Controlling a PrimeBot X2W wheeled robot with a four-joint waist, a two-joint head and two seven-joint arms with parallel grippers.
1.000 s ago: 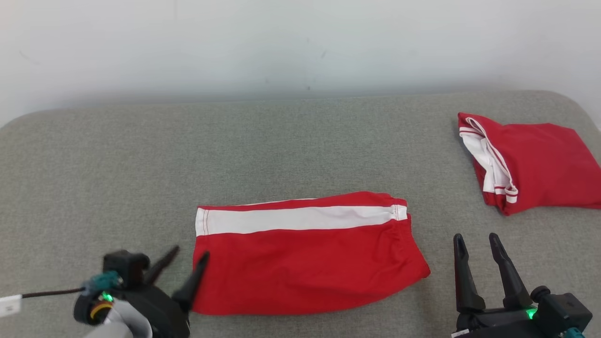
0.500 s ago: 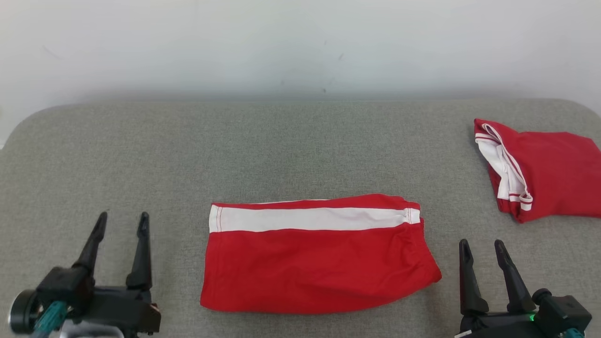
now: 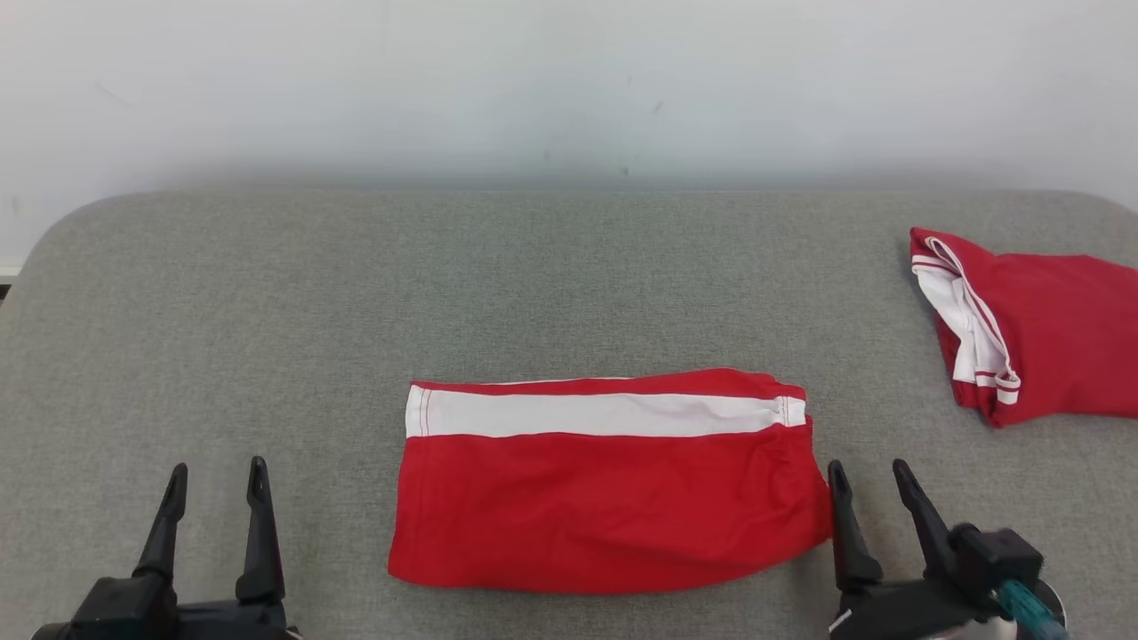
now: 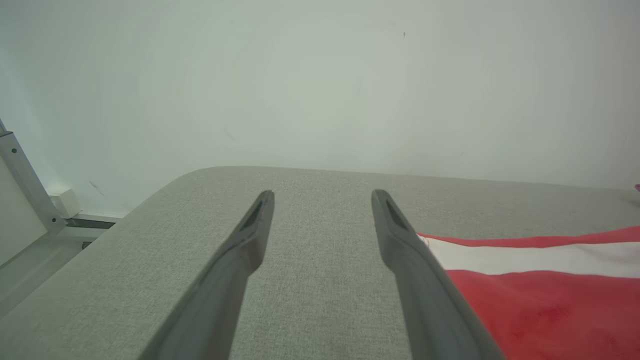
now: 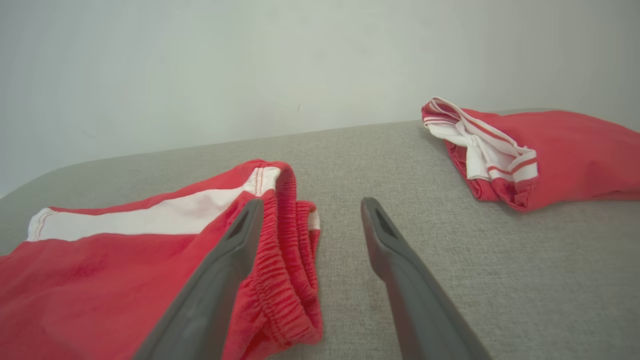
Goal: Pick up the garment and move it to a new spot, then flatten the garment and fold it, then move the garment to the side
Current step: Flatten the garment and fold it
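Observation:
The garment (image 3: pixel 605 498) is a pair of red shorts with a white side stripe, folded flat in the middle of the grey surface (image 3: pixel 356 293). My left gripper (image 3: pixel 218 476) stands open at the lower left, well clear of the cloth's left edge, which the left wrist view shows beside the right finger as garment (image 4: pixel 540 285). My right gripper (image 3: pixel 869 474) is open at the lower right, its left finger just at the elastic waistband end of the garment (image 5: pixel 125 250). Both pairs of fingers are empty.
A second red and white garment (image 3: pixel 1040 329) lies folded at the far right of the surface, also seen as a folded bundle (image 5: pixel 530 150) in the right wrist view. A pale wall (image 3: pixel 569 80) stands behind. A metal frame (image 4: pixel 25 190) sits off the left edge.
The camera has shifted. My left gripper drew back from the garment's left edge to the lower left and turned its fingers level, toward the wall. My right gripper moved left, up to the waistband end.

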